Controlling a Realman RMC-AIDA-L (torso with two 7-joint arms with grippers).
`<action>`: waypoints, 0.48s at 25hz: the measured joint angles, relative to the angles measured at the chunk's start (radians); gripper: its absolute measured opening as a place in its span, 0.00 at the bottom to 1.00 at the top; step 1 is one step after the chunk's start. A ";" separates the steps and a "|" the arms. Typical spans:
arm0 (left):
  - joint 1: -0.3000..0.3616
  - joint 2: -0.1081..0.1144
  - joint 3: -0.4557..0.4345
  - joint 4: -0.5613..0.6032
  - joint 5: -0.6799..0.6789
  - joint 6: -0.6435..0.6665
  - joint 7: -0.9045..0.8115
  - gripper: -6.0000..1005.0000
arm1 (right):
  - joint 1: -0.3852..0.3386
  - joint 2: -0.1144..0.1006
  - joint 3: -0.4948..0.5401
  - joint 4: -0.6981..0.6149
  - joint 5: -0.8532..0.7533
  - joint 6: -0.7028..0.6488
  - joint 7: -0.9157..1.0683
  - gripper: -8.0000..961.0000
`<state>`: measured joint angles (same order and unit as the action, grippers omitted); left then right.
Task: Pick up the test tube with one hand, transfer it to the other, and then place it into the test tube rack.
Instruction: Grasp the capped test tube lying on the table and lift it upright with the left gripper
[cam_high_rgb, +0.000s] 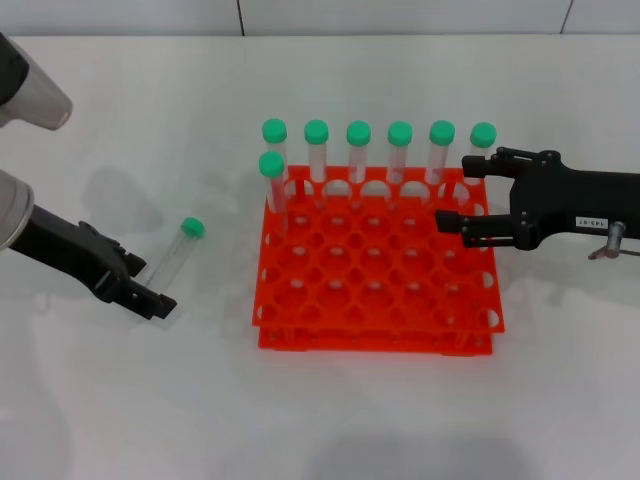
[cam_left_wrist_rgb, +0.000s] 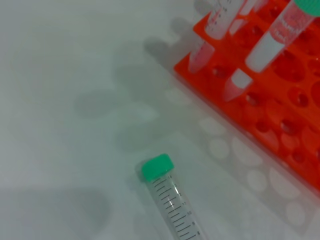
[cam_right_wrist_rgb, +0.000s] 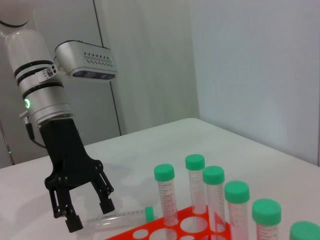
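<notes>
The test tube (cam_high_rgb: 172, 256) lies on the white table left of the orange rack (cam_high_rgb: 375, 335), its green cap pointing to the back. My left gripper (cam_high_rgb: 148, 282), unlabelled and black, is low at the tube's bottom end with its fingers open on either side of it. The right wrist view shows this gripper (cam_right_wrist_rgb: 91, 214) spread open over the lying tube (cam_right_wrist_rgb: 122, 218). The left wrist view shows the tube (cam_left_wrist_rgb: 170, 205) close up beside the rack (cam_left_wrist_rgb: 280, 135). My right gripper (cam_high_rgb: 455, 193), with a white label, hovers open and empty over the rack's back right corner.
Several green-capped tubes (cam_high_rgb: 358, 150) stand upright in the rack's back row, and one more (cam_high_rgb: 272, 180) stands in the second row at the left. A wall (cam_high_rgb: 400, 15) runs along the table's far edge.
</notes>
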<state>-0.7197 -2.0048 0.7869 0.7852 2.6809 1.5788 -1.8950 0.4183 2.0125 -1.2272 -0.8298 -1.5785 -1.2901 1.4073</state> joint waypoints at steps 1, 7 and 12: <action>0.000 0.000 0.000 0.000 0.000 0.000 0.000 0.85 | 0.000 0.000 0.000 0.000 0.000 0.000 0.000 0.89; 0.002 0.000 0.000 0.000 0.001 0.002 0.000 0.85 | 0.001 0.000 0.003 0.000 0.000 0.000 -0.001 0.89; 0.002 0.000 0.000 0.000 0.003 0.002 -0.001 0.85 | -0.001 0.000 0.004 0.000 0.000 0.001 -0.001 0.89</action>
<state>-0.7178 -2.0049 0.7870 0.7854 2.6841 1.5813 -1.8964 0.4170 2.0125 -1.2229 -0.8299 -1.5785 -1.2894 1.4066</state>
